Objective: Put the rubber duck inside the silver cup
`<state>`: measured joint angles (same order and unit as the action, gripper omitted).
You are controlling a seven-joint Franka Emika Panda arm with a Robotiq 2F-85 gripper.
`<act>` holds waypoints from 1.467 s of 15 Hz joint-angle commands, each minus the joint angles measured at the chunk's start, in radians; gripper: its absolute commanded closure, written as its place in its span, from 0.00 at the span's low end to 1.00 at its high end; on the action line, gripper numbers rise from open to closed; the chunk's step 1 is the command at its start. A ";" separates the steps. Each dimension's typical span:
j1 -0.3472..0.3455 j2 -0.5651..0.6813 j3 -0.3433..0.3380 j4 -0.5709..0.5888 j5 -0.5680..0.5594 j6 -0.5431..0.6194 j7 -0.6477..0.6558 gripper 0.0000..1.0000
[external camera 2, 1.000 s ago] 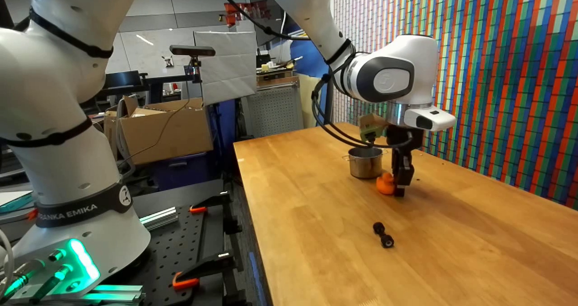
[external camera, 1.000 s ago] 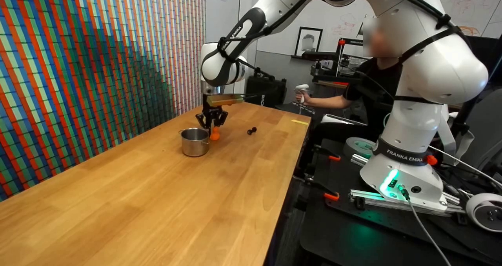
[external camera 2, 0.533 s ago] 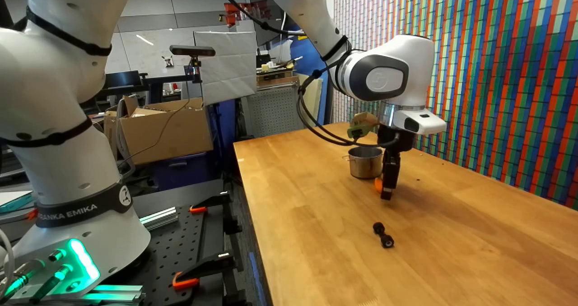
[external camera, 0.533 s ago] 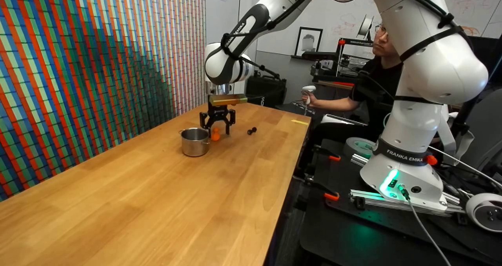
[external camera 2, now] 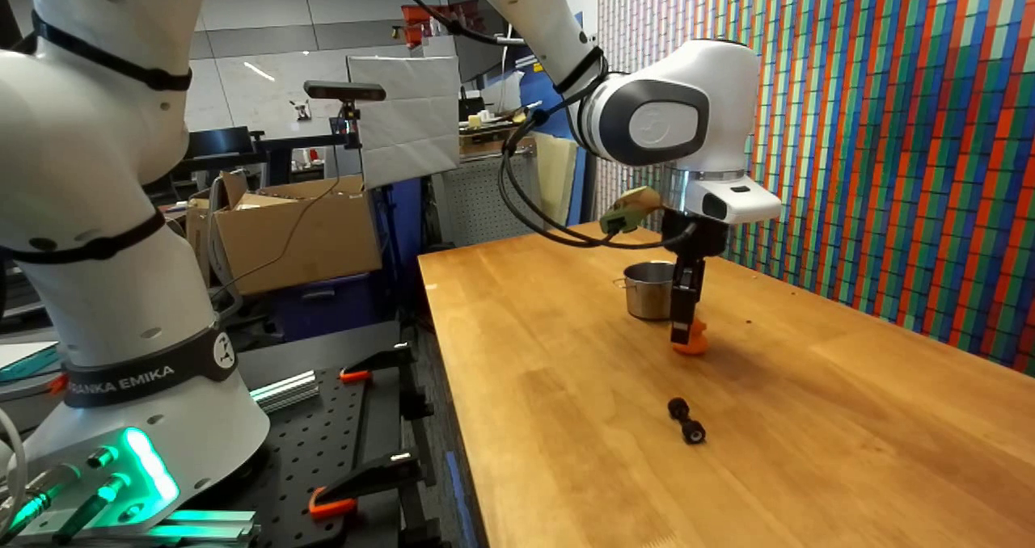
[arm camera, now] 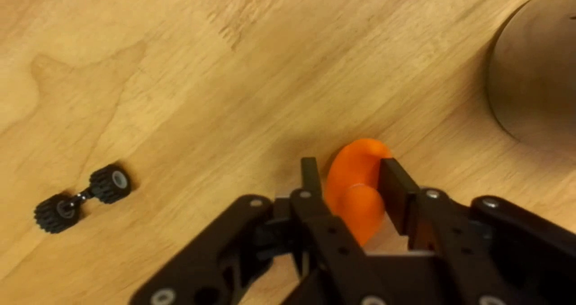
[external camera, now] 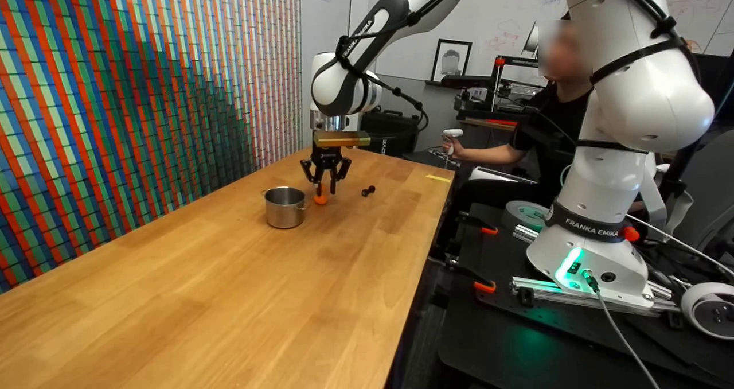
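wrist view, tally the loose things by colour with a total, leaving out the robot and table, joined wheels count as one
Orange: 1 (rubber duck)
Silver: 1 (silver cup, partly out of frame)
Black: 1 (pair of joined wheels)
Total: 3

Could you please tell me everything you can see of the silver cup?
The silver cup is a short, shiny cylinder that looks like metal, with an open top and small handles on opposite sides. It stands upright on the wooden table, near but apart from the rubber duck. Only the table appears to touch it; its inner bottom is hidden.
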<state>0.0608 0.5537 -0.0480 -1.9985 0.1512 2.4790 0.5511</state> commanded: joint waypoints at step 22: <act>0.015 -0.129 0.079 0.138 0.139 -0.136 0.005 0.92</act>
<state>0.0789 0.4249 0.0091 -1.9025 0.2313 2.4020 0.5684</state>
